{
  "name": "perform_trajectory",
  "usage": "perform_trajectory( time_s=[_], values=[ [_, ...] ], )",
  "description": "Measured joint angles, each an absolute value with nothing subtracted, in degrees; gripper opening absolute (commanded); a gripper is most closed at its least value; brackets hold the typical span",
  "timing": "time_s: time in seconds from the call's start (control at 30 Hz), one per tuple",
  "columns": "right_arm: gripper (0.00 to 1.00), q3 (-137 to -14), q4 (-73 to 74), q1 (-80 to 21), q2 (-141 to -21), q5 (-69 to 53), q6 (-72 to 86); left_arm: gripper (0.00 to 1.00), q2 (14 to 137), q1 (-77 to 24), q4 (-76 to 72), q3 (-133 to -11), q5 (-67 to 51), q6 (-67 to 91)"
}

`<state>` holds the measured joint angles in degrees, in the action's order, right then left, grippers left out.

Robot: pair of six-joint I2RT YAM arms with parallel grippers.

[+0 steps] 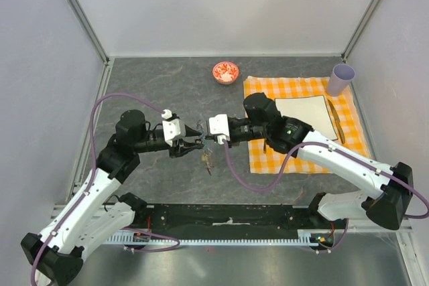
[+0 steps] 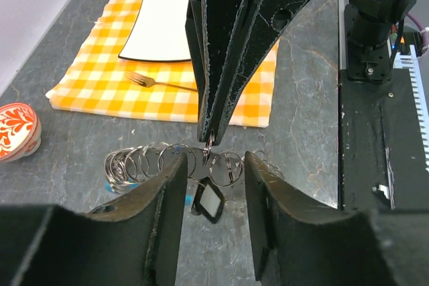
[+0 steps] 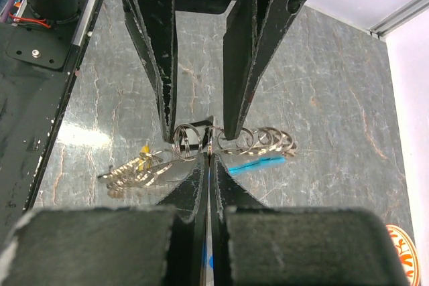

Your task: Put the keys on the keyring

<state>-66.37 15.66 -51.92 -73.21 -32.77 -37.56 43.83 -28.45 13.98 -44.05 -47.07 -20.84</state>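
I have the two arms meeting nose to nose over the middle of the dark stone worktop (image 1: 154,85). My right end effector (image 3: 209,157) has its fingers pressed together, pinching the thin wire of the keyring (image 3: 231,138), which shows in the wrist views as a row of small overlapping silver loops with a light-blue strip (image 3: 255,162) just beneath them. My left end effector (image 2: 214,165) stands spread, one finger on each side of that pinch point, the tips just beside the loops; I cannot tell whether they touch. In the left wrist view a key with a black head (image 2: 210,200) sits in the gap between those fingers, below the loops, gripped by neither. The rest of the keys (image 3: 134,169), silvery with a yellowish bit among them, show as a bunch just under the meeting point; I cannot tell whether they hang or lie flat. Well apart to the right lies an orange checked cloth (image 1: 265,159) carrying a white plate (image 1: 305,117), a fork (image 2: 157,82) and a lilac cup (image 1: 340,78); a red-and-white bowl (image 1: 226,72) stands behind.
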Motion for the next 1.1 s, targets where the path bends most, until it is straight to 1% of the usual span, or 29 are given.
perform_trajectory(
  time_s=[0.17,0.23,0.33,0.43,0.57,0.63,0.67,0.7,1.1],
  values=[
    [0.0,-67.4,17.3,-51.9,-74.3,-32.4,-38.1,0.38,45.4,-28.3,14.5,-44.4,-47.1,-21.7],
    [0.0,-67.7,17.7,-51.9,-74.5,-32.2,-38.2,0.3,46.1,-28.4,14.6,-44.6,-47.1,-21.9],
    [0.0,-67.7,17.9,-51.9,-74.7,-32.2,-38.2,0.25,46.6,-28.3,14.7,-44.7,-47.1,-22.3],
    [0.0,-67.7,18.0,-51.9,-74.7,-32.3,-38.2,0.17,46.6,-28.3,14.8,-44.7,-47.1,-22.5],
    [0.0,-67.7,18.1,-51.9,-74.7,-32.6,-38.2,0.12,46.5,-28.3,14.9,-44.7,-47.0,-23.1],
    [0.0,-67.8,18.1,-51.9,-74.8,-32.7,-38.1,0.11,46.4,-28.3,14.9,-44.7,-47.0,-23.3],
    [0.0,-67.9,18.2,-51.9,-74.8,-32.7,-38.1,0.08,46.4,-28.3,14.9,-44.7,-47.0,-23.4],
    [0.0,-68.0,18.2,-51.9,-74.9,-32.7,-38.0,0.02,46.3,-28.3,14.9,-44.7,-47.0,-23.5],
    [0.01,-68.4,17.7,-51.9,-75.9,-33.8,-35.9,0.02,44.9,-28.2,16.4,-44.3,-47.2,-26.3]
  ],
)
